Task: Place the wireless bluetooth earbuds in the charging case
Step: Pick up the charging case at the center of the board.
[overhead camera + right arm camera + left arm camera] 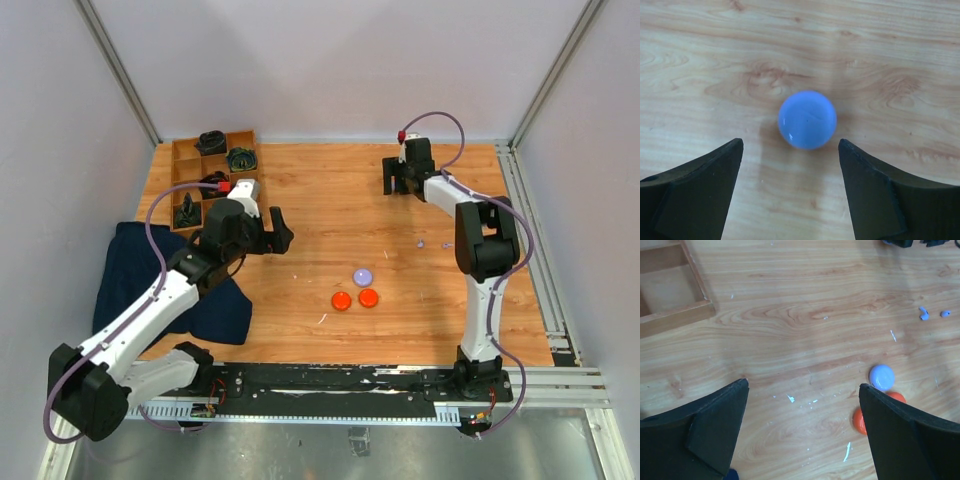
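Left claw (802, 385) first: I am holding it spread wide above the desk (320, 200), and it is gripping nothing. Through its camera I am seeing a lavender disc (882, 376) at about 4 o'clock, with two orange-red discs (859, 420) just beside it at its 6 o'clock, partly hidden by one of my fingers. Two tiny lavender earbuds (924, 314) are lying close together on the bare wood at about 2 o'clock, well apart from both claws and from every disc. My right claw (790, 142) is also standing wide open and empty, hovering near the far side of the desk, around 1 o'clock in the overhead view. A second lavender-blue disc (807, 119) is sitting flat below it, between the fingers but touching neither. A wooden tray (173, 180) holding black coiled bundles (241, 158) is sitting at 10 o'clock, and a dark blue cloth (130, 265) is lying at 8 o'clock beneath my left arm.
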You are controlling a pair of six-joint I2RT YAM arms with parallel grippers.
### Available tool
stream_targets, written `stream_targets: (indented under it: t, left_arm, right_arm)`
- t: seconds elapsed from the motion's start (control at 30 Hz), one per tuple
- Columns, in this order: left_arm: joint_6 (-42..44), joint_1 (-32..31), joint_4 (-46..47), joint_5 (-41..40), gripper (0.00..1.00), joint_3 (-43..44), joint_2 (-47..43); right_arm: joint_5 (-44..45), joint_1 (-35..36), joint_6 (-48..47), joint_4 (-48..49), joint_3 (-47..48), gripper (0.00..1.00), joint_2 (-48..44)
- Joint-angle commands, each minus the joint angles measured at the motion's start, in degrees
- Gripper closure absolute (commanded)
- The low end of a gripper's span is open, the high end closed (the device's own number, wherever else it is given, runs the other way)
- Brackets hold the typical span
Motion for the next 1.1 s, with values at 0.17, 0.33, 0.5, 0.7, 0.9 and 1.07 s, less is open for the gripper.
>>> stream_targets:
  t: [0.17,0.33,0.5,0.7,0.9,1.07]
  left_arm:
    - [0.9,2.2,10.6,-2.1,0.03,-5.8,-8.4]
    - [-0.1,4.0,12.1,0.6,0.01,-7.2,-9.4]
    - [-0.9,5.2,12.3,3.0,0.01,-7.5,-9.0]
    - [-2.4,6.1,13.3,7.2,0.01,-7.8,-8.7]
    - [-5.3,6.2,14.7,10.4,0.01,-8.3,-8.3]
    - [-7.9,6.2,15.1,12.2,0.02,-8.2,-7.5]
  right_arm:
    - [3.0,-1.6,1.3,-2.9,10.4,0.25,9.2]
    - [3.1,-1.7,1.2,-3.5,11.9,0.32,11.0]
    - [2.6,-1.7,1.5,-4.2,9.8,0.46,9.0]
    - [1.1,-1.5,1.1,-2.4,2.4,0.56,3.1]
    - [-0.7,-0.2,0.7,0.1,-7.7,0.57,-5.6]
    - [-2.2,1.6,1.1,2.0,-15.6,0.57,-15.3]
